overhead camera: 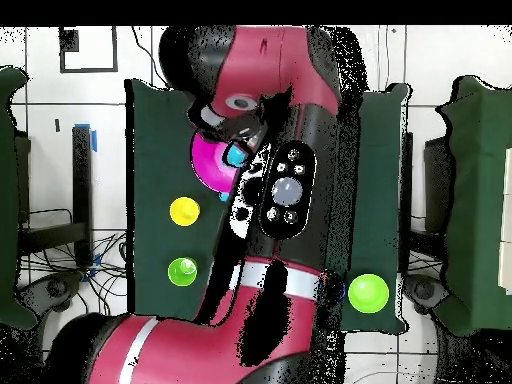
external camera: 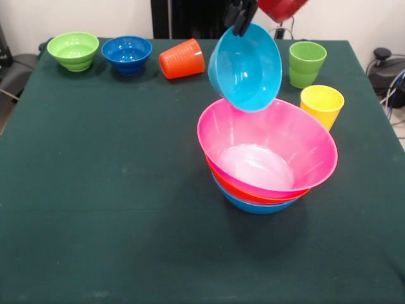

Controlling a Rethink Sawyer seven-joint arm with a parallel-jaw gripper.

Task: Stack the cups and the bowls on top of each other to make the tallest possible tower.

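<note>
My gripper (external camera: 240,20) is shut on the rim of the light blue bowl (external camera: 245,66) and holds it tilted in the air, just above the far rim of the tower. The tower (external camera: 266,149) is the pink bowl nested on the orange bowl (external camera: 235,187) and the blue bowl (external camera: 253,205). The green bowl (external camera: 73,50) and dark blue bowl (external camera: 126,54) stand at the far left. The orange cup (external camera: 182,58) lies on its side. The green cup (external camera: 307,63) and yellow cup (external camera: 321,104) stand upright right of the tower. The light blue cup is out of view.
The dark green table (external camera: 107,202) has its edges at left and right. In the overhead view the arm (overhead camera: 290,190) covers most of the table; the pink bowl (overhead camera: 207,160), yellow cup (overhead camera: 185,211), green cup (overhead camera: 183,271) and green bowl (overhead camera: 368,292) show beside it.
</note>
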